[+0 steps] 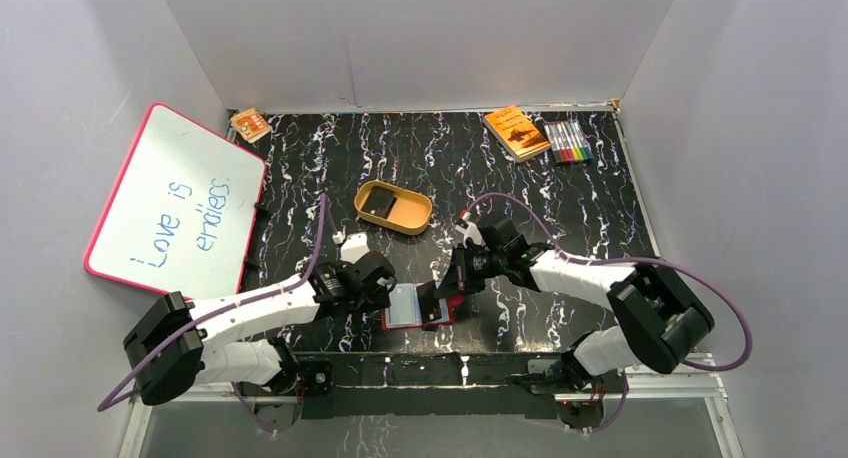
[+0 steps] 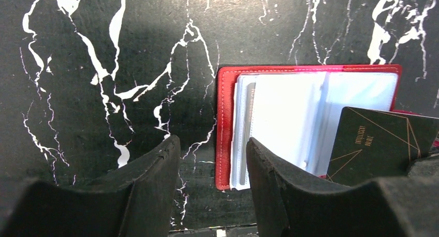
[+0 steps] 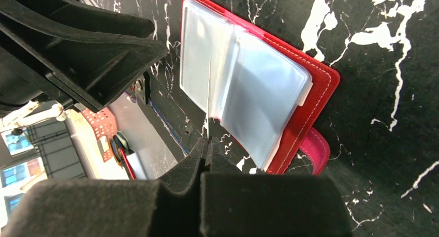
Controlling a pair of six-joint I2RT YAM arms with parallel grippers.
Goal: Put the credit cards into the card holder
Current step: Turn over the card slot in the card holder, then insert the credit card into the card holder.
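Two cards (image 2: 380, 144) (one gripped), one wallet (image 2: 223, 128).

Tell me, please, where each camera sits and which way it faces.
Top external: above and behind the arms, looking down on the table; both arms show.
Left wrist: on the left arm, looking down past the open left gripper at the card holder and credit card.
Right wrist: looking along the right gripper, shut on that card.
Both wrist views share the open card holder.

Glossy table (image 2: 103, 66), leather-like card holder (image 2: 223, 128).
Table black marble-look with white veins; card holder red, stitched edge; inner pockets (image 2: 290, 113) clear smooth plastic; credit card (image 2: 378, 144) matt black.
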